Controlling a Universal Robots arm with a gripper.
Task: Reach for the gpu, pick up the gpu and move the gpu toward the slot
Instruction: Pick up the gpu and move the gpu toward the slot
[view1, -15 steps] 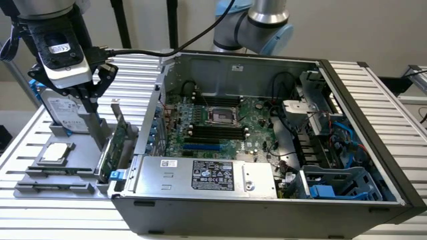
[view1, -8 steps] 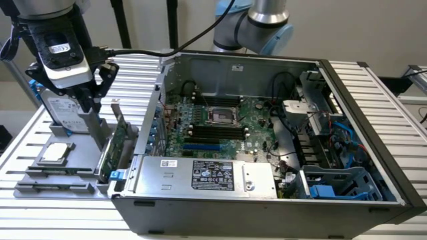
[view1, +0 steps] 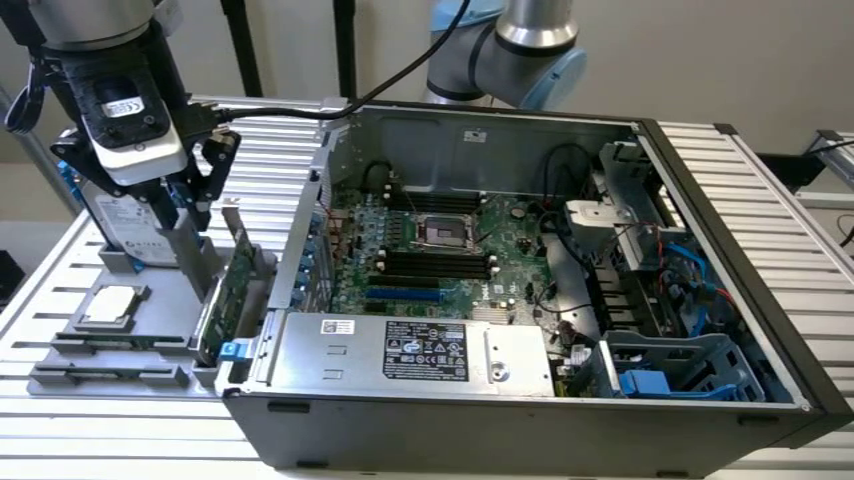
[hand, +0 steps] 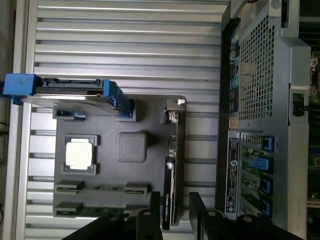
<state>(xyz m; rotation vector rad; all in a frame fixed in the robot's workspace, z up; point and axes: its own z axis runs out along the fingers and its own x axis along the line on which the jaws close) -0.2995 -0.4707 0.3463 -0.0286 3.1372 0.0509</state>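
Note:
The gpu is a thin green card standing on its edge in the grey fixture tray, right beside the open computer case. In the wrist view the gpu appears edge-on, with its silver bracket at the far end. My gripper hangs above the tray, a little to the exterior view's left of the card. The gripper is open, its black fingers apart and holding nothing. Blue and black slots lie on the motherboard inside the case.
On the tray stand a silver hard drive with blue rails, a processor chip and memory sticks. A grey post rises mid-tray. The case wall is close beside the gpu. Ribbed aluminium table surrounds everything.

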